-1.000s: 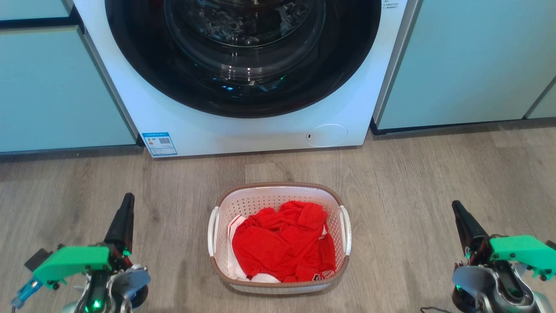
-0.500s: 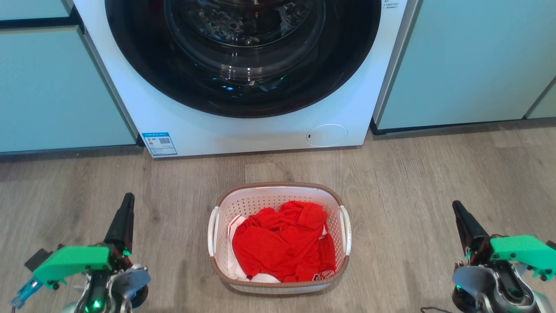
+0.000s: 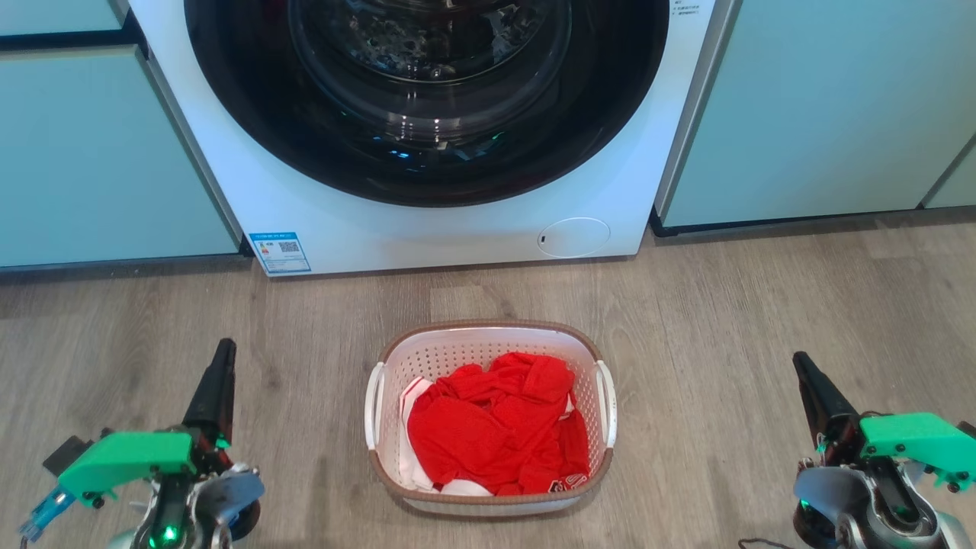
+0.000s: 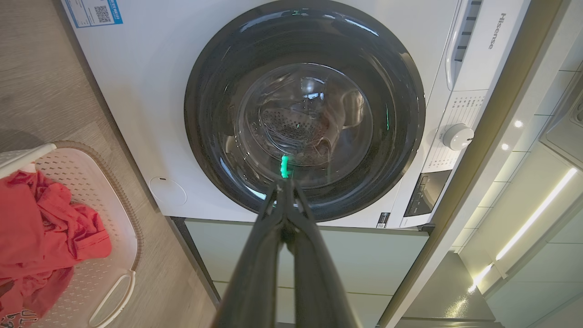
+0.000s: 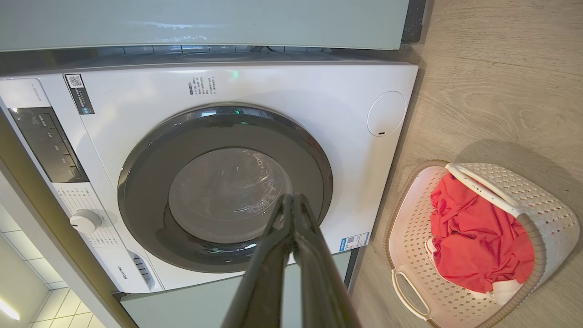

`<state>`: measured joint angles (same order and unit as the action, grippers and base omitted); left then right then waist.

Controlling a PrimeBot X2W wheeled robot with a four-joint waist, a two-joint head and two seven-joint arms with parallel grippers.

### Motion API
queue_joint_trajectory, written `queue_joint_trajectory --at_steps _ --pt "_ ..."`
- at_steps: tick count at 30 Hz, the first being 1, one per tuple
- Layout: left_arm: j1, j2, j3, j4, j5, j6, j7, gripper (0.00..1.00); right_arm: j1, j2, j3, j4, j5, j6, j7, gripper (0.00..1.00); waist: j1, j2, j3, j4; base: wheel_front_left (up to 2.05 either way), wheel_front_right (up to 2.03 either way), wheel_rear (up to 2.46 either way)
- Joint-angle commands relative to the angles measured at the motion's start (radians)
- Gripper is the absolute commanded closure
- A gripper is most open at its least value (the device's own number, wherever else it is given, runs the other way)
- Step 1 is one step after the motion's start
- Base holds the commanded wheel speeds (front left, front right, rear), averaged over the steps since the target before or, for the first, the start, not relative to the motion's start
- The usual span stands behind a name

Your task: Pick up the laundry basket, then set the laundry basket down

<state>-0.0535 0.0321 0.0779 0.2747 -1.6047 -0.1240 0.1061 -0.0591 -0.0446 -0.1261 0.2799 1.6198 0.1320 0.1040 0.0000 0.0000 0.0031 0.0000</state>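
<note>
The laundry basket (image 3: 488, 339), white and perforated with a brown rim and two white side handles, stands on the wood floor in front of the washer. Red clothes (image 3: 496, 427) with some white fabric fill it. It also appears at the left edge of the left wrist view as the laundry basket (image 4: 109, 218) and at the right of the right wrist view as the laundry basket (image 5: 537, 205). My left gripper (image 3: 223, 352) hangs well to its left, fingers pressed together and holding nothing. My right gripper (image 3: 799, 362) hangs well to its right, also shut and holding nothing.
A white front-loading washer (image 3: 427, 221) with a dark round door stands just behind the basket. Pale green cabinets (image 3: 91, 152) flank it on both sides. Wood floor (image 3: 724, 305) stretches wide around the basket.
</note>
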Motion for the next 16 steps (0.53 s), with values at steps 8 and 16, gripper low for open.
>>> queue_joint_trajectory --at_steps 8,16 --pt "-0.055 0.018 0.037 -0.029 -0.003 -0.007 0.008 1.00 -0.048 -0.010 0.017 -0.035 -0.007 -0.001 0.005 1.00 0.0000 0.0000 0.000 0.000 0.00 0.00 0.00" --pt "-0.055 0.018 0.037 -0.029 -0.003 -0.007 0.008 1.00 -0.048 -0.009 0.017 -0.035 -0.008 -0.001 0.006 1.00 0.0000 0.0000 0.000 0.000 0.00 0.00 0.00"
